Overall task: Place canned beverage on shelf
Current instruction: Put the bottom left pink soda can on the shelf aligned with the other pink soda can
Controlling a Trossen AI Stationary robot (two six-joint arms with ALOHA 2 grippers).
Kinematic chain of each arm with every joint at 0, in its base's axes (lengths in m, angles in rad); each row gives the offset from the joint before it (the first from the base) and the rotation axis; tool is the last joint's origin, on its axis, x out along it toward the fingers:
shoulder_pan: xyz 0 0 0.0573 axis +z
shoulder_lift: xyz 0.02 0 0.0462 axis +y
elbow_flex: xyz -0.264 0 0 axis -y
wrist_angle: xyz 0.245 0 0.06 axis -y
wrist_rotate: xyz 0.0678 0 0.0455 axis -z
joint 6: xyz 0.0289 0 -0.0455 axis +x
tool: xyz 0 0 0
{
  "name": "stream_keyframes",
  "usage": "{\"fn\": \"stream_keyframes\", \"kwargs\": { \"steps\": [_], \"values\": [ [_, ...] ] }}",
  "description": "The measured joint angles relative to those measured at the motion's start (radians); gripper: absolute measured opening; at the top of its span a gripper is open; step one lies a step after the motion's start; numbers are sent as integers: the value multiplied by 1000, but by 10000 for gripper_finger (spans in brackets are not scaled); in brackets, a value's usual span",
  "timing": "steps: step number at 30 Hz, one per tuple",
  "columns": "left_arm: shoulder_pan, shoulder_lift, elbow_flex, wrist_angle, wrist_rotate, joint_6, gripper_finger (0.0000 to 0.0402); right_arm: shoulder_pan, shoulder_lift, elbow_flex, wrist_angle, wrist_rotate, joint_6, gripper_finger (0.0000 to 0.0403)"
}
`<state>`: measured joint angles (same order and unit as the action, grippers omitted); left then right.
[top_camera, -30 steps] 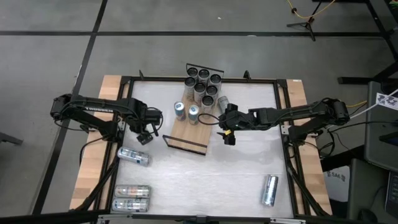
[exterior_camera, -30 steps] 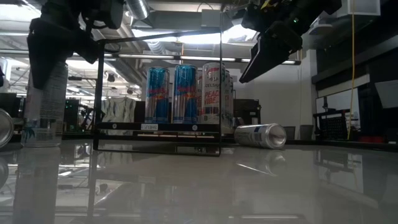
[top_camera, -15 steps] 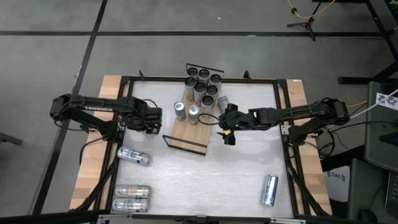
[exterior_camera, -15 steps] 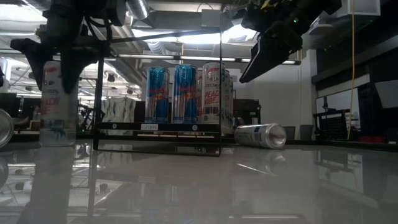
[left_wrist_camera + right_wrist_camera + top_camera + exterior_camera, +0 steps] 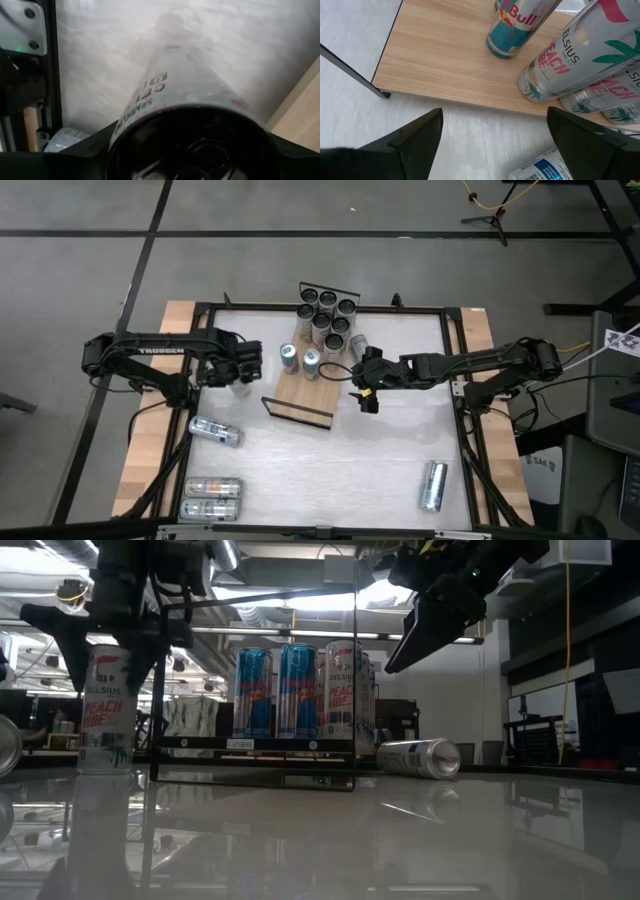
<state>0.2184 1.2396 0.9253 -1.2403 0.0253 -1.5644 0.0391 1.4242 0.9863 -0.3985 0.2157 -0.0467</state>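
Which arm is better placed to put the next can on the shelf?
Left. The left gripper already holds an upright can beside the shelf; the right gripper is open and empty.

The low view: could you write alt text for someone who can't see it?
The left gripper holds an upright white Peach Vibe can just left of the light-wood shelf with black wire rails, where two blue cans and more white ones stand. The open right gripper hovers above a silver can lying on its side.
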Motion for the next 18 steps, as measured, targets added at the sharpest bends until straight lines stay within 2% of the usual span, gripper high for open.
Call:
{"fn": "stream_keyframes", "kwargs": {
  "steps": [18],
  "values": [
    [-1,-1,0,-5,-11,3,288,0,0,0,0,0,0,351]
  ]
}}
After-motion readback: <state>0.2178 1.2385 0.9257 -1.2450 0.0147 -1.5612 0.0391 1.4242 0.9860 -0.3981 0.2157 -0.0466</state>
